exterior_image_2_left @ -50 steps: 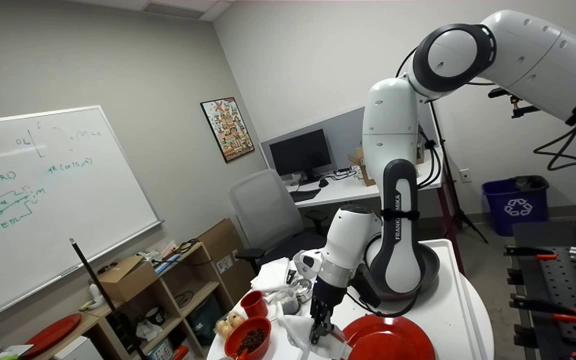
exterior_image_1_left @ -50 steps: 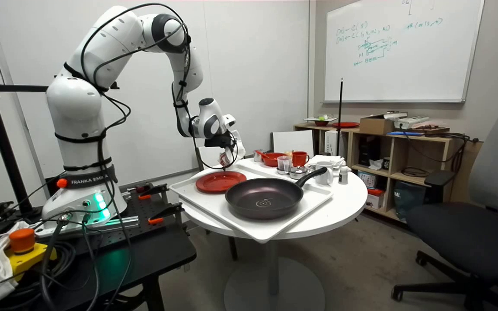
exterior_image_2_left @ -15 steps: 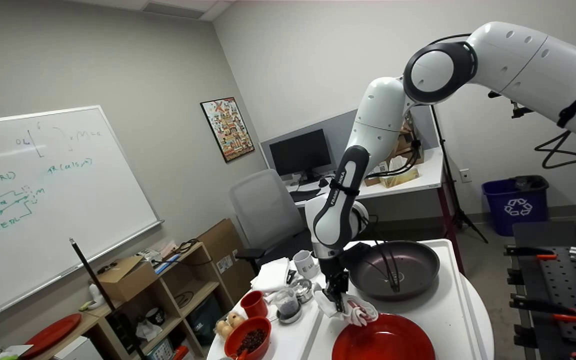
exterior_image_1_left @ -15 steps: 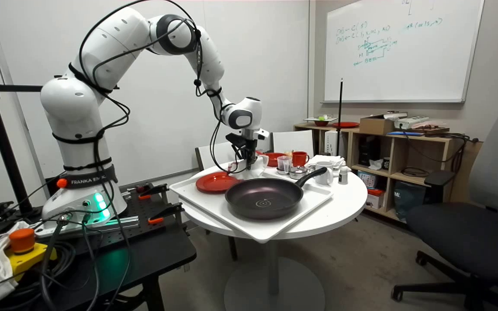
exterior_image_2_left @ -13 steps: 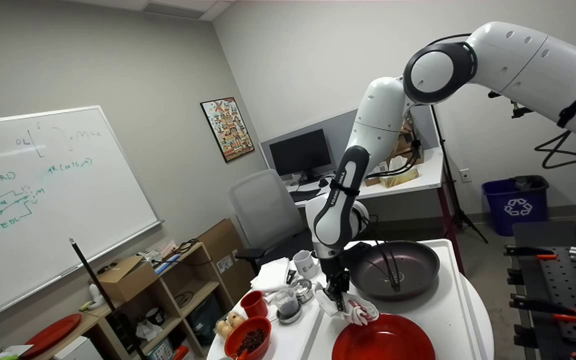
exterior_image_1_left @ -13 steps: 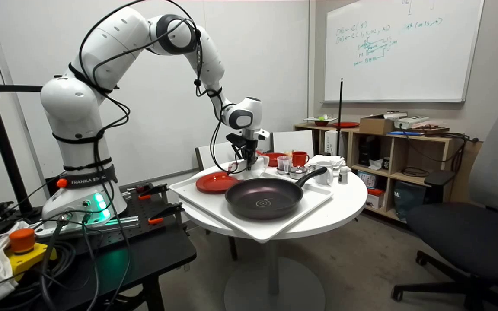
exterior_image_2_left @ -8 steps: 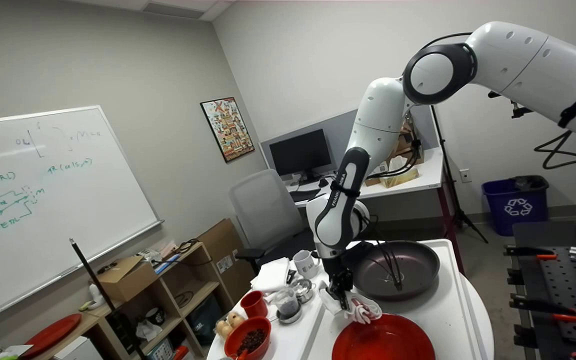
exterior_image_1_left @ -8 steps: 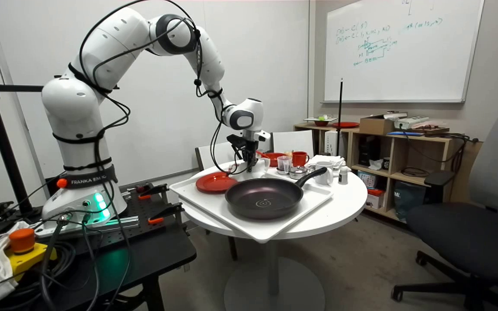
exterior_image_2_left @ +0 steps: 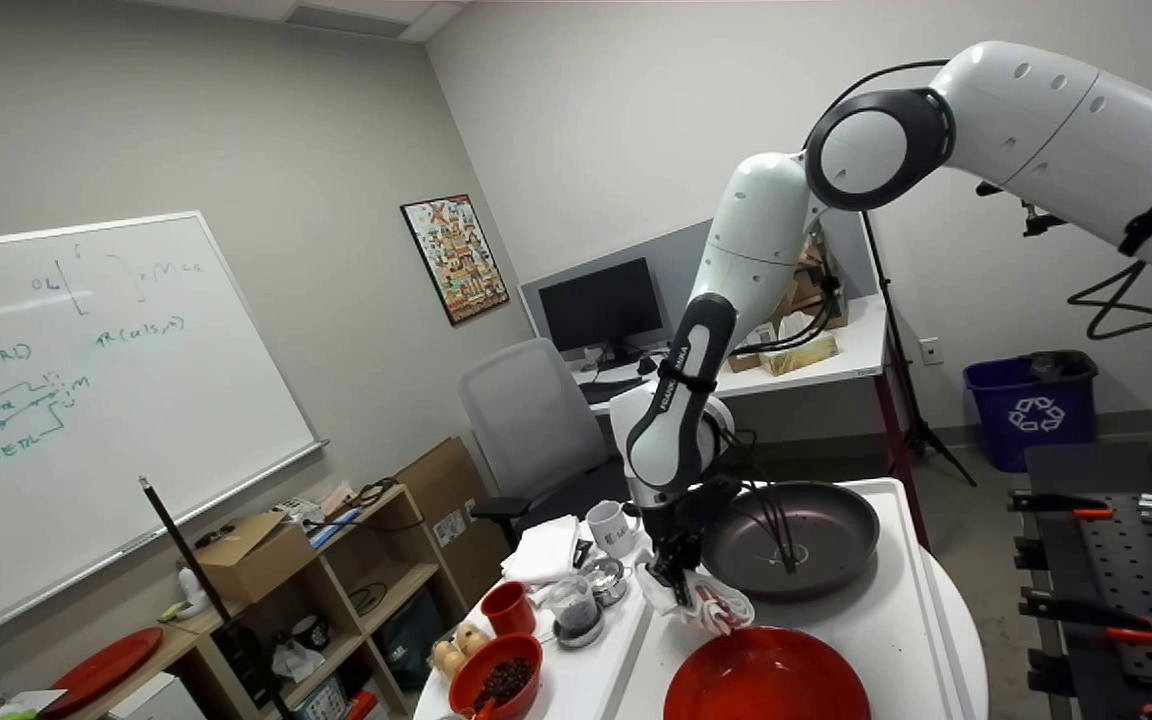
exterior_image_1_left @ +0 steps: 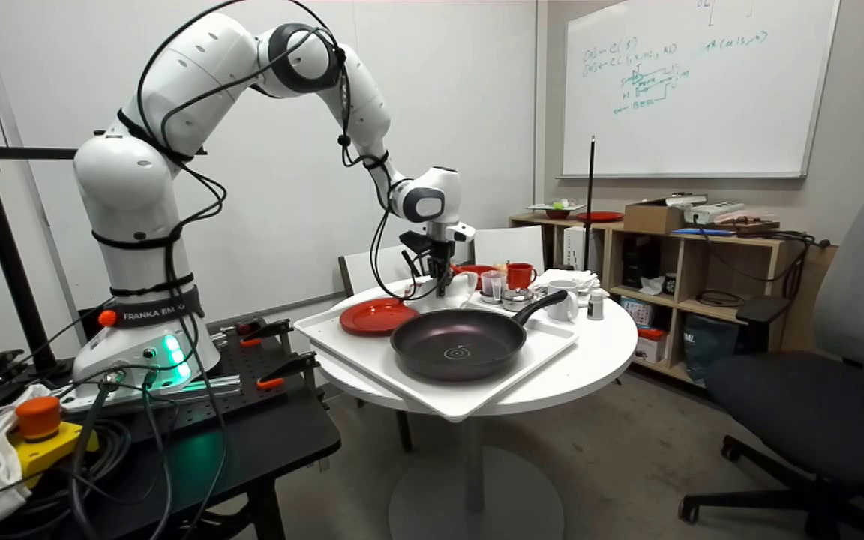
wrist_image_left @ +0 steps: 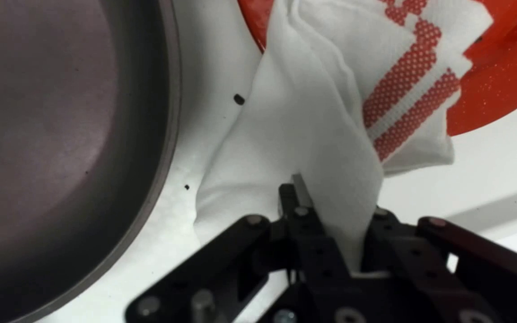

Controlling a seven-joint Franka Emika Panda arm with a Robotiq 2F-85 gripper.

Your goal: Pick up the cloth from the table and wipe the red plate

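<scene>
The white cloth with red stripes [wrist_image_left: 312, 121] hangs from my gripper [wrist_image_left: 335, 215], which is shut on it; the right fingertip is hidden by the cloth. In an exterior view the cloth [exterior_image_2_left: 711, 605] and gripper [exterior_image_2_left: 678, 585] are between the dark pan and the plate; both also show in an exterior view, cloth [exterior_image_1_left: 462, 289], gripper [exterior_image_1_left: 441, 285]. The red plate [exterior_image_1_left: 376, 316] lies flat on the tray; it also shows here [exterior_image_2_left: 766, 685] and in the wrist view [wrist_image_left: 510, 89]. The cloth's striped end overlaps the plate's edge; contact is unclear. The round white table [exterior_image_1_left: 604, 360] carries everything.
A big dark pan [exterior_image_1_left: 458, 345] stands on the white tray [exterior_image_1_left: 357, 352], close beside the gripper; its rim [wrist_image_left: 173, 89] is near the cloth. Behind are a red bowl [exterior_image_2_left: 496, 675], red cup [exterior_image_2_left: 509, 607], white mug [exterior_image_2_left: 611, 528] and folded white cloths [exterior_image_2_left: 541, 550].
Since about three seconds ago, the gripper has carried the cloth from the plate's far side toward the pan side. In the last second it shifted only slightly. The plate and pan have not visibly moved.
</scene>
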